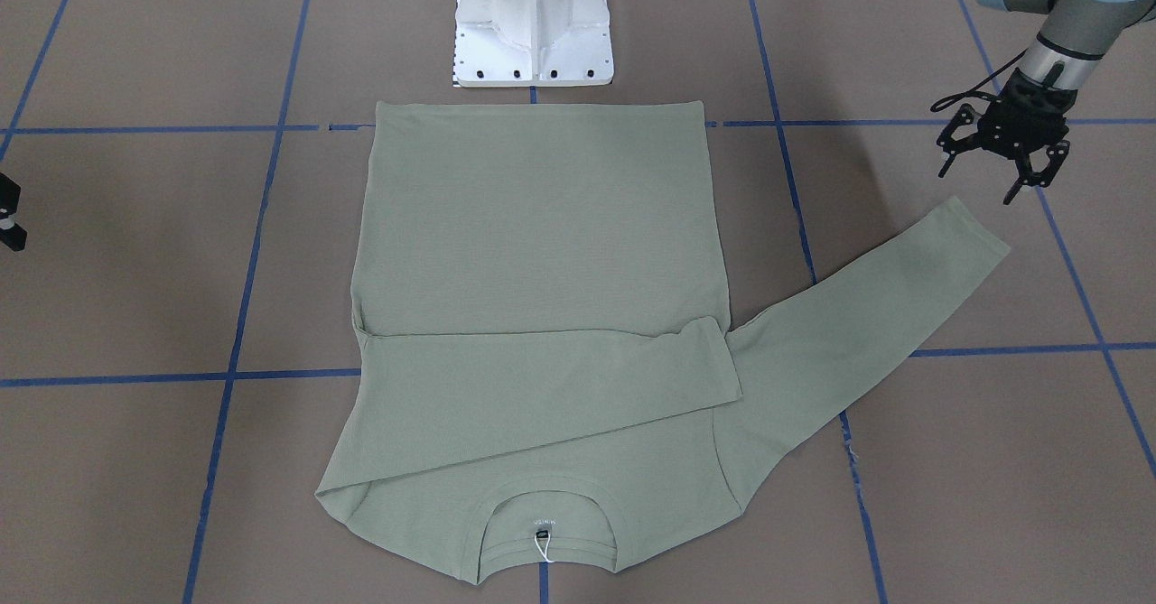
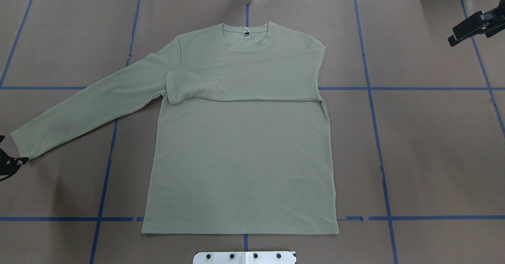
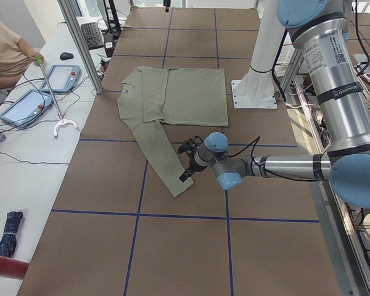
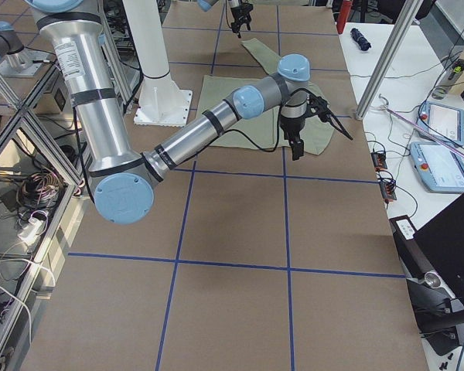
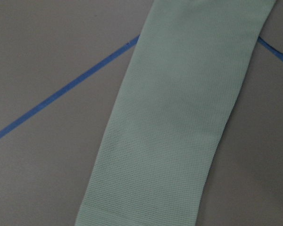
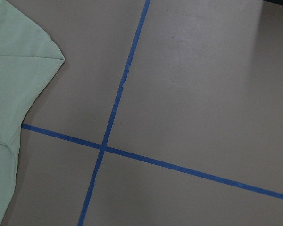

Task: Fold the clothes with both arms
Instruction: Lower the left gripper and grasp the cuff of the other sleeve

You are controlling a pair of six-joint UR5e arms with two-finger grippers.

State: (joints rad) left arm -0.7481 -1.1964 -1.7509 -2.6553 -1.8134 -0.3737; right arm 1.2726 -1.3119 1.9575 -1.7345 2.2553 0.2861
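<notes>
The sage-green shirt (image 2: 240, 153) lies flat on the brown table, its neckline (image 1: 542, 518) on the side away from the robot's base. One sleeve is folded across the chest (image 2: 240, 80). The other sleeve (image 1: 867, 315) stretches out diagonally, and the left wrist view looks straight down on that sleeve (image 5: 174, 132). My left gripper (image 1: 975, 187) hangs open just above and beside the sleeve's cuff (image 1: 980, 234), holding nothing. My right gripper (image 2: 473, 25) hovers open off the opposite shoulder, clear of the cloth. In the right wrist view the shirt's shoulder edge (image 6: 9, 70) shows at the left.
The white base pedestal (image 1: 533, 26) stands just behind the shirt's hem. Blue tape lines (image 2: 371, 88) grid the brown table. A person (image 3: 6, 49) sits at a side bench with tablets (image 3: 61, 77) beyond the collar end.
</notes>
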